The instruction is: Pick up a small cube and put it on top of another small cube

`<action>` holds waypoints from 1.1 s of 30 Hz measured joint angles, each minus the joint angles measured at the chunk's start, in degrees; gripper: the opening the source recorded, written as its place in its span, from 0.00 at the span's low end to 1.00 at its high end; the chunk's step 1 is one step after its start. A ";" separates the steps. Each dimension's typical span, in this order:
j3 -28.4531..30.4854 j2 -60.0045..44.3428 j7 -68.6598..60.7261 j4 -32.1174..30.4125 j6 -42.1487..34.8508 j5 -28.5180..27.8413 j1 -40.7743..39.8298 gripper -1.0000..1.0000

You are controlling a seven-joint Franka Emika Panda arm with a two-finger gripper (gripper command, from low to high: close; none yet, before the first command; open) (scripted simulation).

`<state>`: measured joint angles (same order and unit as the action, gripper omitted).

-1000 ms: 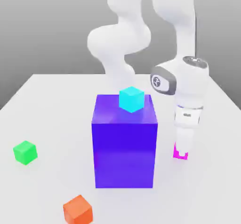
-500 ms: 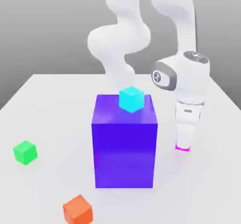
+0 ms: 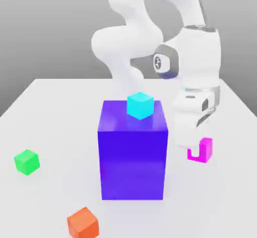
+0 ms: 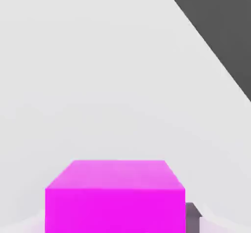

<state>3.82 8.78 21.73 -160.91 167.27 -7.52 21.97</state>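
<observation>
The small magenta-pink cube [image 3: 203, 149] sits to the exterior view's right of the big purple-blue block, partly covered by a white finger. My gripper [image 3: 194, 149] is shut on it and holds it just above the table. In the hand view the magenta cube [image 4: 115, 195] sits between the fingertips, with white table beyond it. The small green cube [image 3: 26, 162] rests on the table far off at the exterior view's left, with the big block between it and the gripper.
The big purple-blue block [image 3: 133, 154] stands mid-table with a small cyan cube [image 3: 140, 105] on top. A small orange cube [image 3: 83, 222] lies near the front edge. The white table [image 3: 50, 106] has open surface around the green cube.
The gripper shut on the magenta cube. The hand then rose and turned, and the cube came up a little with it. The other cubes have not moved.
</observation>
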 joint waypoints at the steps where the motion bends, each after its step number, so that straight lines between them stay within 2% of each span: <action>1: 1.43 0.22 0.07 0.88 -0.35 -0.53 -1.91 0.00; 7: 10.53 1.07 -1.00 5.00 -3.23 -2.54 -12.65 0.00; 23: 32.45 -0.13 -8.99 9.61 -11.30 -2.72 -33.47 0.00; 33: 36.34 -4.86 -17.02 5.27 -14.31 2.44 -34.16 0.00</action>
<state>40.16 3.93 4.71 -155.65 152.96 -5.08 -12.19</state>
